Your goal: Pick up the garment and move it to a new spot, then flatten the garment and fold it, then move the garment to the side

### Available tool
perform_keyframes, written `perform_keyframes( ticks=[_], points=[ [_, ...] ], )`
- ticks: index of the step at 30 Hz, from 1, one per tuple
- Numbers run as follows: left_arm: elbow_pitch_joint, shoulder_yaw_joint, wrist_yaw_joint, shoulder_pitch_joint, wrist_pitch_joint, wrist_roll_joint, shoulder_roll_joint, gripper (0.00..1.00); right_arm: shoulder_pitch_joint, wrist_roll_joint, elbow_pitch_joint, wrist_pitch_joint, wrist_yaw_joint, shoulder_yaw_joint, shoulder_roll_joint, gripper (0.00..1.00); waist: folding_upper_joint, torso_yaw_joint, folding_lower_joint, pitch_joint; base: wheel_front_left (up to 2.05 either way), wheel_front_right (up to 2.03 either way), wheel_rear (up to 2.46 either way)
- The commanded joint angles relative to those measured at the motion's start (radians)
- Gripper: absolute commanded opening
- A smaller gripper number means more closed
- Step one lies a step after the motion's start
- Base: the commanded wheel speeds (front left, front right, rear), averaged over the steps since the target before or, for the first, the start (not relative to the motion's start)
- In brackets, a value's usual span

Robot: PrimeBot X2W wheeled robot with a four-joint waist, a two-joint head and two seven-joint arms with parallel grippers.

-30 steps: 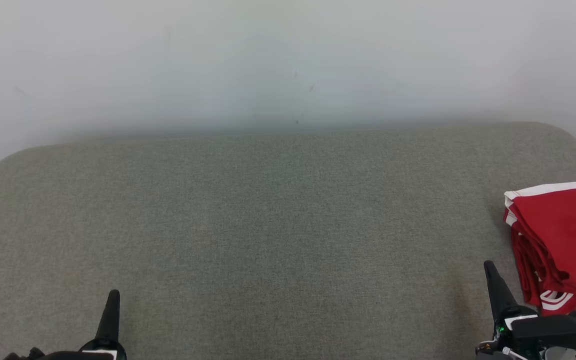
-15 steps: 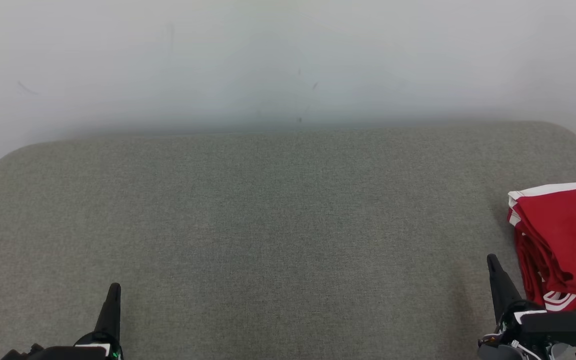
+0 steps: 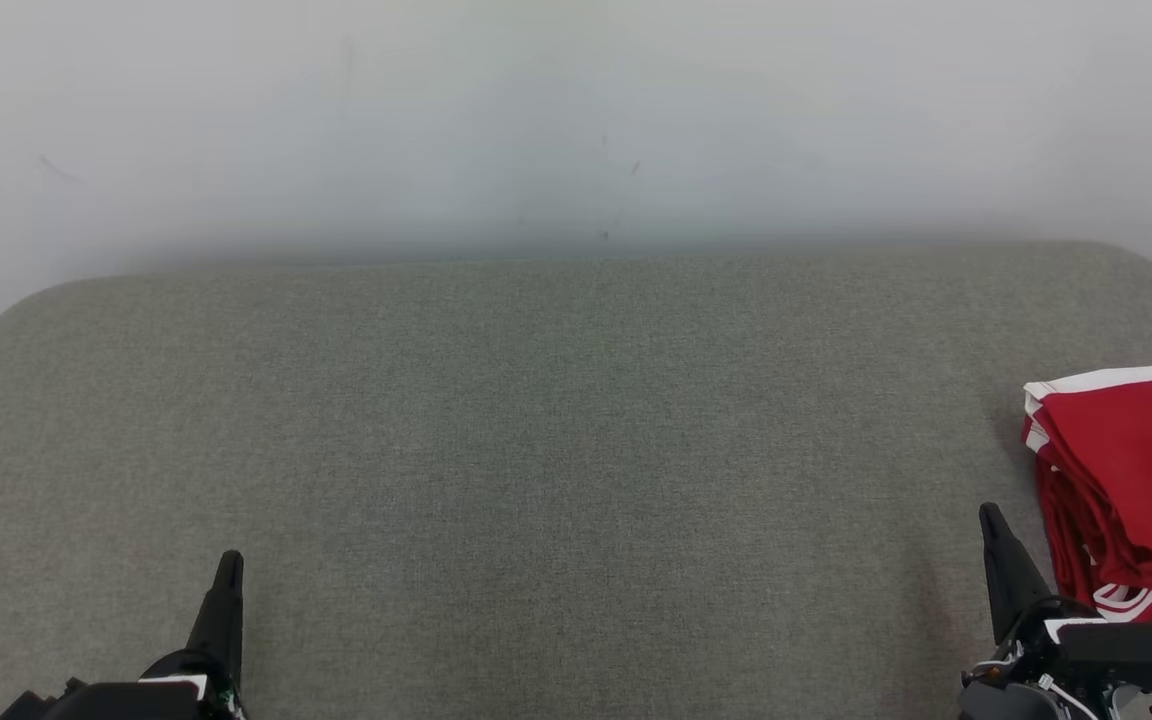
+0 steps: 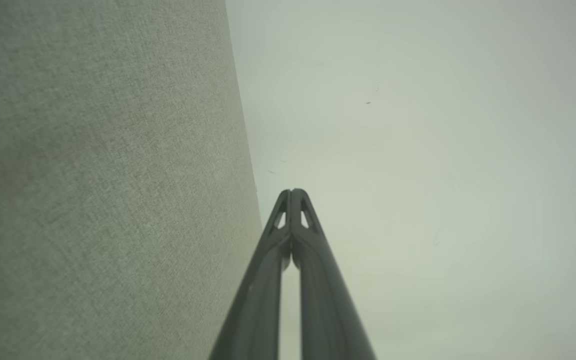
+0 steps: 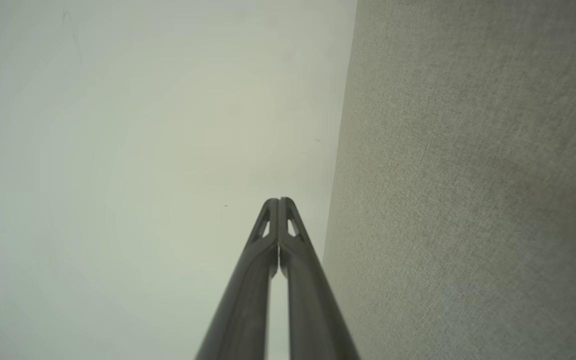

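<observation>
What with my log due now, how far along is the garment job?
Done: the red garment lies folded in layers at the right edge of the grey cushion, so folding and moving it aside look finished. In hand: nothing; the left tool and right tool are both shut and empty, low at the near edge. Left: nothing that I can see, so the job looks complete.

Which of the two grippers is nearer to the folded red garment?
The right gripper, shut, stands close beside the red garment; the left gripper, also shut, is far away across the grey fabric surface.
</observation>
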Motion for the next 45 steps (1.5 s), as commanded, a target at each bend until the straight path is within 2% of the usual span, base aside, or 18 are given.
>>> perform_keyframes(
  ticks=[1,45],
  points=[
    [0.001,0.004,-0.002,-0.010,0.007,-0.026,0.006,0.00,-0.009,0.025,-0.004,0.005,-0.002,-0.006,0.004,0.00,-0.0001,0.001,-0.0001,0.001,0.00,0.00,0.00],
    [0.001,0.004,-0.003,-0.012,0.009,-0.034,0.005,0.00,-0.009,0.028,-0.004,0.006,-0.002,-0.006,0.004,0.00,-0.0001,0.002,-0.0001,0.002,0.00,0.00,0.00]
  ],
)
